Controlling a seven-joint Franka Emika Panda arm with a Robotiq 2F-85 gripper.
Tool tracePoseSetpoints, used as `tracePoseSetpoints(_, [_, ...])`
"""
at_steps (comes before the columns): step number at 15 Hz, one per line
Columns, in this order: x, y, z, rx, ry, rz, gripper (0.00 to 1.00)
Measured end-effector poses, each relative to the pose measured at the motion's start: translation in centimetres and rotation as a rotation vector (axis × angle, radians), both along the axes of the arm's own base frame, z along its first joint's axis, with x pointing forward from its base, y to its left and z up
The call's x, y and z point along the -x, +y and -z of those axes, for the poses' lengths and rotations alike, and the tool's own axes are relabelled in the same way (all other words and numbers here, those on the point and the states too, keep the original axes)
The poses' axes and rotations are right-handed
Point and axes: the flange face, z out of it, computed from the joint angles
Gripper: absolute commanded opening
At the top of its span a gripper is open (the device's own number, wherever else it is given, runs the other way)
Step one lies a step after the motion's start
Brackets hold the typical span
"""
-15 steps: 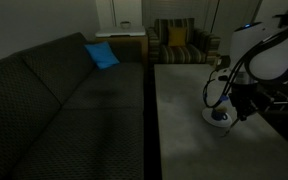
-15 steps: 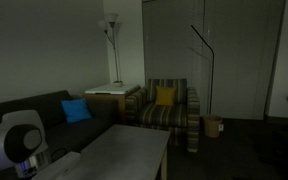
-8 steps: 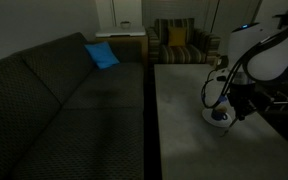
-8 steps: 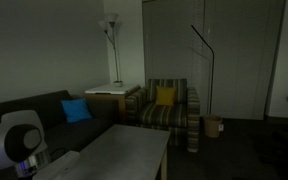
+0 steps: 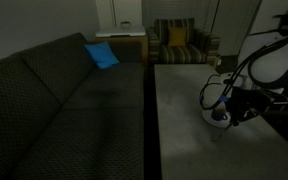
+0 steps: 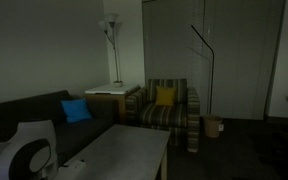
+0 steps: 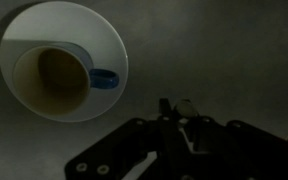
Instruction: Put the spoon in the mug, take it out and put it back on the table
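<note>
**Hand poised beside the mug, spoon most likely held**

Take the mug (image 7: pixel 52 75) as your landmark. In the wrist view it stands upright on the white saucer (image 7: pixel 109 38) at the upper left. Its blue handle points right and its inside looks pale brown.

Right of the mug and lower in that view, clear of the saucer's rim, your hand (image 7: pixel 180 108) hangs over bare grey table (image 7: pixel 229 50). Its fingers stand close together with only a thin gap, and a pale sliver shows there. That sliver is most likely the spoon, held in the fingers.

In an exterior view the dark sofa (image 5: pixel 54 95) with its blue cushion (image 5: pixel 101 55) lies well to the left of the mug. The striped armchair (image 5: pixel 179 42) stands behind the mug and to its left. Your arm (image 5: pixel 272 65) bends down just to the right of the mug.
</note>
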Motion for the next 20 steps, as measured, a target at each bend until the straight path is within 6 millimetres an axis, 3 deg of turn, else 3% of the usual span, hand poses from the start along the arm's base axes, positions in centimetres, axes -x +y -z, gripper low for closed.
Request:
tracePoseSetpoints(5, [1.4,-4.1,2.6,-0.198,0.013,0.096,0.04])
tracePoseSetpoints(8, [2.2,-5.5,3.9,-0.236,0.019,0.163,0.04])
tracePoseSetpoints(20, [4.3,-6.9,7.8,-0.141,-0.041,0.458,0.04])
